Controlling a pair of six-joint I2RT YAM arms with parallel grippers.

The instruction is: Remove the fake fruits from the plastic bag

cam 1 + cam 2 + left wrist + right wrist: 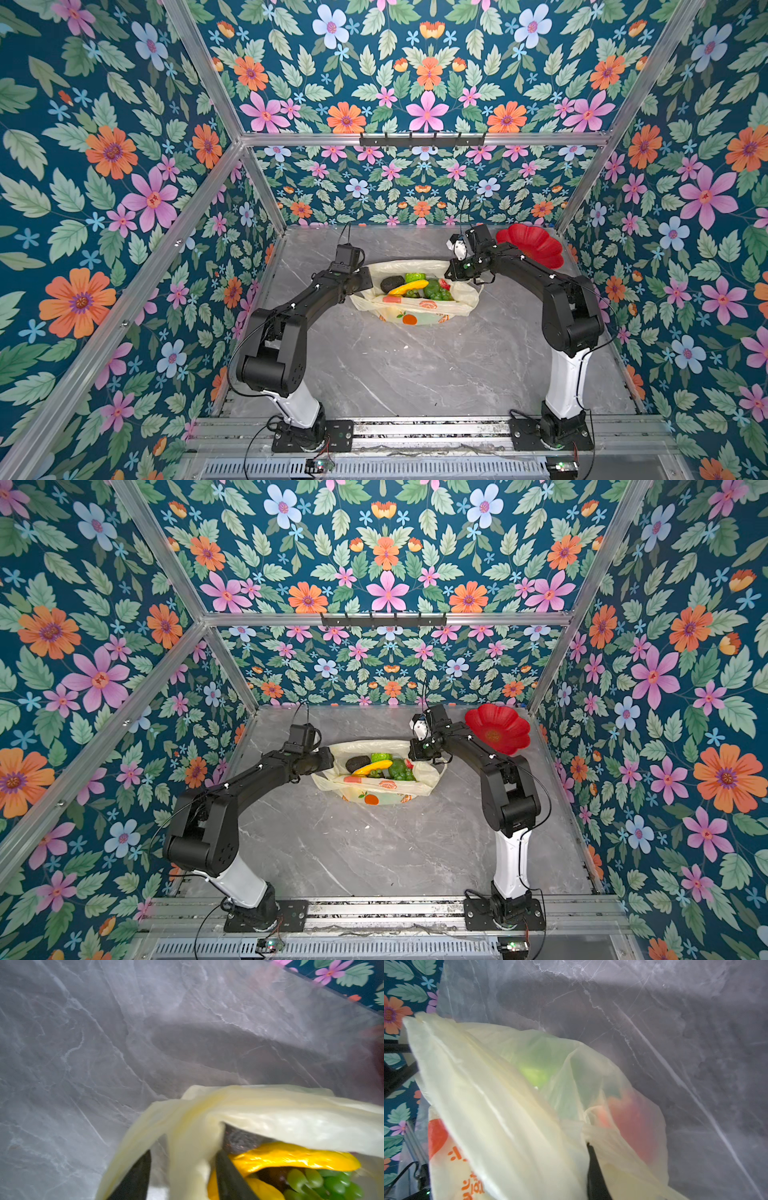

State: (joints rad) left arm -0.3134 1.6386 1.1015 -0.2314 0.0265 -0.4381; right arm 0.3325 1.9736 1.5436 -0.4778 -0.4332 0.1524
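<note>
Closest to the top camera are the two arm bases (311, 432), on the near side of the plastic bag (419, 311). The arms reach from them to the bag's two ends.

The bag lies on the grey marble table (415, 374) with its mouth spread open, cream-yellow with orange prints on its near wall. All the fake fruits (380, 766) are inside it. A yellow banana (409, 286) lies across the middle and a dark avocado (391, 283) sits at the bag's left end. A bumpy lime-green fruit (414, 276) is against the far wall, and green grapes (436, 291) and a red strawberry (444, 284) are toward the right end.

At the bag's left end, the left gripper (182, 1153) has its fingers (135, 1178) apart, with a fold of the rim draped between them. The banana and grapes lie just beside the inner finger.

At the bag's right end, the right gripper (589, 1147) has its fingers together, and the plastic bunches to a pinch at the tip. Blurred green and red shapes show through the wall there.

A red flower-shaped plate (530, 245) stands behind the bag's right end, apart from it.
</note>
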